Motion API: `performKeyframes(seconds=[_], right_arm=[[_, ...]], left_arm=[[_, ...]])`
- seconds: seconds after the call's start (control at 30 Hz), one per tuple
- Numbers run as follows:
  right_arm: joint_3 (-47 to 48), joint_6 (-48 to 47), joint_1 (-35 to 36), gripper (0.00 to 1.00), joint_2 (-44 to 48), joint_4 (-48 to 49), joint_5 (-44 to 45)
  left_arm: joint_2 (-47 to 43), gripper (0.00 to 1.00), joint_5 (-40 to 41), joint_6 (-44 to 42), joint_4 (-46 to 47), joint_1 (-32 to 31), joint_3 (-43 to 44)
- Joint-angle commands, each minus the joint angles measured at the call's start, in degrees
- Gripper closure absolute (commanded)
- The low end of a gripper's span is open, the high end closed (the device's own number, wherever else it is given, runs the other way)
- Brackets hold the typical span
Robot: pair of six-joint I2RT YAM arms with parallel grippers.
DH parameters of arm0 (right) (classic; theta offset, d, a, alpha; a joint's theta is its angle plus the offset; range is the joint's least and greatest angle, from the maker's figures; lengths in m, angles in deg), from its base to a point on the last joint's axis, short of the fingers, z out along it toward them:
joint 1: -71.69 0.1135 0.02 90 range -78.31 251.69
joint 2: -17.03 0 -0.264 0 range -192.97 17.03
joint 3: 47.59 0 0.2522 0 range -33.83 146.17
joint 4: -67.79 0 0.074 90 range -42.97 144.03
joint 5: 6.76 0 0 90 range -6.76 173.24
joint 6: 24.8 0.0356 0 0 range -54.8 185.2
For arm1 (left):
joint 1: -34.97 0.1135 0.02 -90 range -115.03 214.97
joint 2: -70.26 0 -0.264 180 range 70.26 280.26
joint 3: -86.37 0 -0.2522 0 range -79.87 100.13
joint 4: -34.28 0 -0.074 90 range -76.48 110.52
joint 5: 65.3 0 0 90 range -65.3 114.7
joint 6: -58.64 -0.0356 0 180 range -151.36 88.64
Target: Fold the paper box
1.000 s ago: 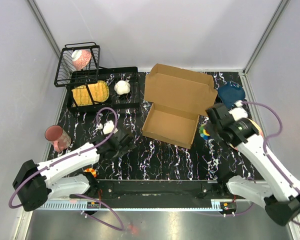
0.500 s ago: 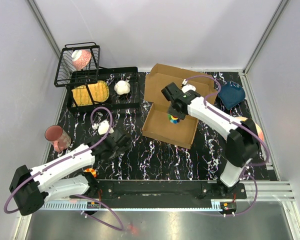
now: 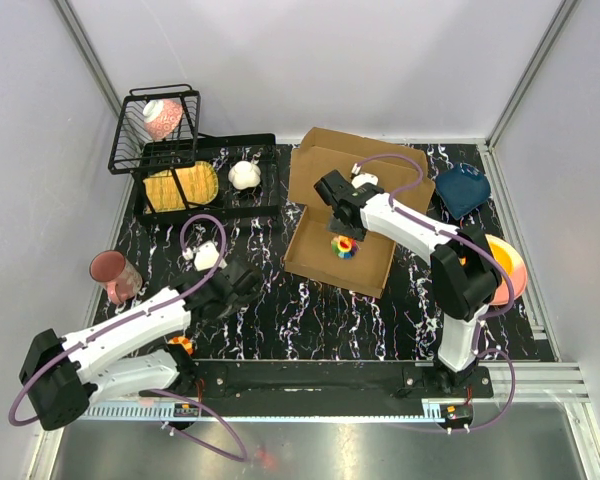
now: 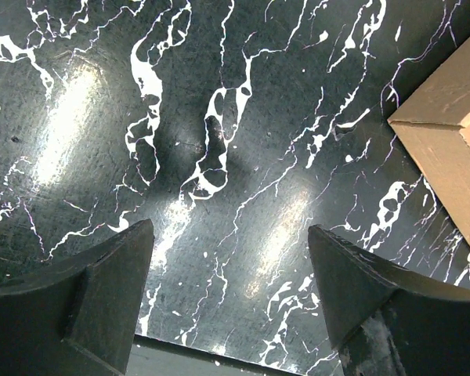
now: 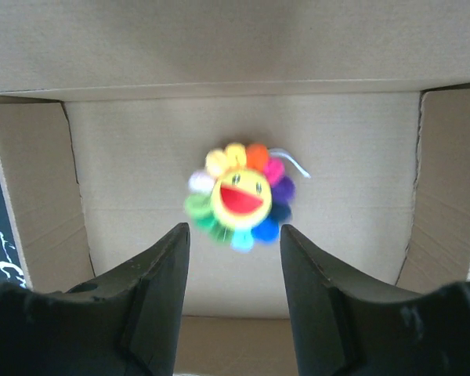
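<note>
- Status: paper box [image 3: 315, 250] centre-far on surface [image 3: 310, 310], tray up, lid open, flower toy [image 3: 343, 246] inside.
- right pincer [image 5: 233, 231] over tray, jaws apart, empty; left pincer [image 4: 229, 231] wide, near-left.
- Remaining, likely: close lid, tuck flaps.

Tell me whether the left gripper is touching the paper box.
Apart. In the left wrist view, dark table shows between the open jaws of the left gripper and the paper box corner.

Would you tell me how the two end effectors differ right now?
The left end effector hangs over the table beside the box; the right end effector is above the flower toy inside the box. Left jaws stand wider than right. Both are open and empty.
</note>
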Motion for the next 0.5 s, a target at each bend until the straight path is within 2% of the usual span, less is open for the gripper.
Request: performKeyframes(seconds=[0.0, 0.1, 0.27, 0.4, 0.47], right_arm=[[0.88, -1.41, -0.36, 0.42, 3.77, 1.27, 1.93], [0.44, -1.76, -0.36, 0.38, 4.73, 1.18, 1.84], [-0.26, -3.52, 1.57, 0.39, 10.61, 0.3, 2.62], [-2.1, -9.22, 3.95, 0.4, 22.71, -0.22, 3.86], [-4.03, -10.81, 3.86, 0.4, 27.13, -1.45, 6.3]], left_arm=[[1.39, 0.17, 1.29, 0.33, 1.35, -0.16, 0.86], [2.71, 0.16, 1.29, 0.15, 1.35, -0.16, 1.39], [2.97, 0.16, 2.34, -0.63, 1.53, -0.16, 2.61], [3.85, 0.13, 5.85, -4.14, 2.05, 0.28, 6.47], [4.82, 0.12, 5.68, -9.04, 4.32, 1.5, 9.99]])
